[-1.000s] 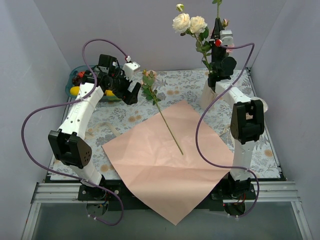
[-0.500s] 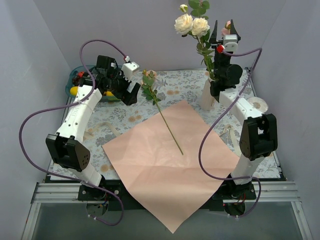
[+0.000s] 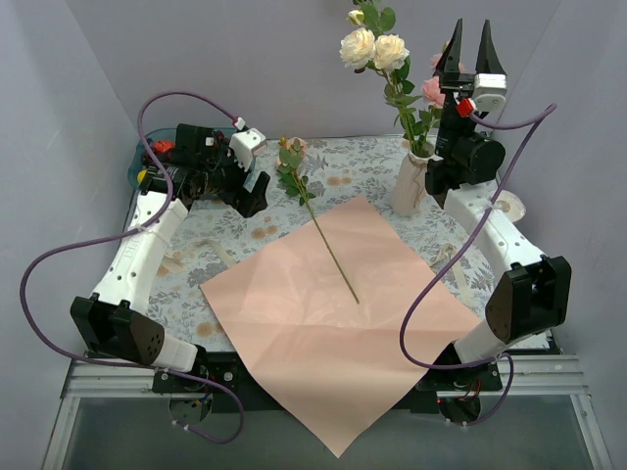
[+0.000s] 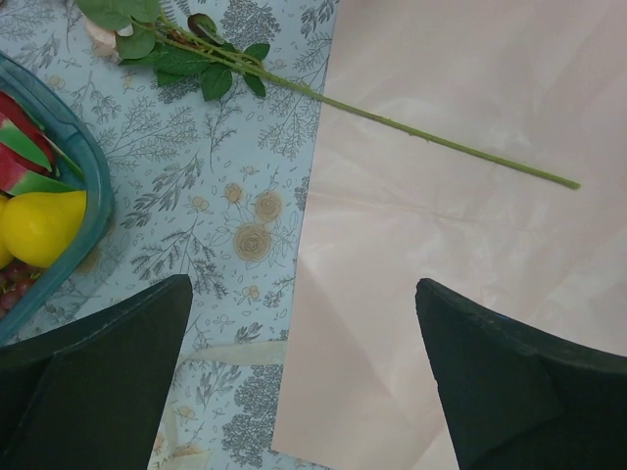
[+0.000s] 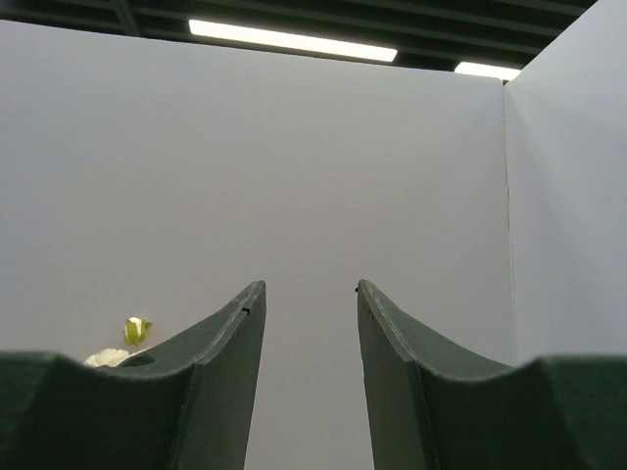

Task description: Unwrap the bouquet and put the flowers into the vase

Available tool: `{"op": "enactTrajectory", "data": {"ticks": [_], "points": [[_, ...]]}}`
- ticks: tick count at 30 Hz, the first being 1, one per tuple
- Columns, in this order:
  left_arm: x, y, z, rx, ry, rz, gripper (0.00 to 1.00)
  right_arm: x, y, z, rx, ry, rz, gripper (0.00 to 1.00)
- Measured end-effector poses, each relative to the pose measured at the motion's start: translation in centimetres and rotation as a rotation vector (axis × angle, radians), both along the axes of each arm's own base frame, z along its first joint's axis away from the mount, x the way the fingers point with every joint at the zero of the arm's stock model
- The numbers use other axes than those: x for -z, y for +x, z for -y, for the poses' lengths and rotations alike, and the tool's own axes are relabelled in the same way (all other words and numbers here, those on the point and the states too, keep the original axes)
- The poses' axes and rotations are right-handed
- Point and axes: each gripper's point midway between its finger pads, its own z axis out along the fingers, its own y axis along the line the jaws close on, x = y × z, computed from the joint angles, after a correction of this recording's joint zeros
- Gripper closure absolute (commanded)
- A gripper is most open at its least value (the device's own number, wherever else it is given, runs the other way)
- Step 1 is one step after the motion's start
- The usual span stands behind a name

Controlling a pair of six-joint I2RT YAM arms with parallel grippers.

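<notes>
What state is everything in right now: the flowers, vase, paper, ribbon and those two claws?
Vase: upright, holding several roses.
Loose rose: lying flat, stem end on the paper.
Pink paper sheet: unfolded, spread flat.
Ribbon: lying loose on the table.
Left gripper: open, empty.
Right gripper: open, empty, pointing up.

Teal tray (image 4: 86,162) at table's far left, holding yellow lemon (image 4: 39,226) and red-green fruit. Floral tablecloth (image 3: 358,176). White tape roll (image 3: 511,208) far right.
</notes>
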Motion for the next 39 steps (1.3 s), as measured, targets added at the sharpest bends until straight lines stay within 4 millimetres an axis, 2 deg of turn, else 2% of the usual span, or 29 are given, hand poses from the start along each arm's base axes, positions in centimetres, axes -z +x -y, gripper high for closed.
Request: {"op": "enactTrajectory", "data": {"ticks": [3,5,7,10,12,15,19,22,25,26,28,31,34,39], "points": [[0.7,0.9,0.5,-0.011,-0.027,-0.004,0.02,-0.1,0.0,0.0,-0.02,0.02,0.002,0.52],[1.3,2.4,1.1,-0.022,-0.048,-0.015,0.02,-0.1,0.0,0.0,-0.036,0.032,0.0,0.49],[2.2,4.6,1.9,-0.041,-0.068,-0.038,0.02,-0.6,0.0,0.0,-0.058,0.051,0.008,0.48],[3.9,8.5,3.2,-0.073,-0.101,-0.057,0.02,-2.7,0.0,-0.2,-0.102,0.076,0.008,0.46],[5.1,10.8,4.0,-0.096,-0.12,-0.058,0.02,-3.5,-0.6,-0.3,-0.133,0.084,0.019,0.45],[5.5,15.6,5.9,-0.152,-0.184,-0.024,0.02,-2.6,-1.4,-0.7,-0.177,0.069,0.0,0.45],[3.6,24.9,10.1,-0.219,-0.343,0.101,0.02,-0.9,-3.4,-1.8,-0.248,0.02,-0.032,0.48],[3.1,29.8,13.1,-0.233,-0.447,0.204,0.02,-0.8,-6.9,-2.4,-0.325,-0.018,-0.011,0.66],[5.1,30.8,15.9,-0.242,-0.51,0.246,0.02,-1.7,-11.7,-2.4,-0.414,-0.039,0.056,0.94],[6.0,30.6,16.9,-0.242,-0.537,0.249,0.02,-2.1,-13.3,-2.4,-0.443,-0.047,0.082,0.99],[7.8,29.9,18.8,-0.238,-0.614,0.259,0.02,-3.0,-16.3,-2.1,-0.492,-0.06,0.139,0.99],[8.8,29.4,21.9,-0.209,-0.724,0.245,0.02,-3.4,-18.8,-2.0,-0.538,-0.075,0.174,0.99],[6.8,30.0,24.5,-0.159,-0.851,0.289,0.02,-3.1,-19.8,-2.0,-0.557,-0.083,0.175,0.99],[2.0,28.7,26.3,-0.095,-0.99,0.404,0.02,-1.3,-19.3,-2.3,-0.569,-0.092,0.108,0.99]]}}
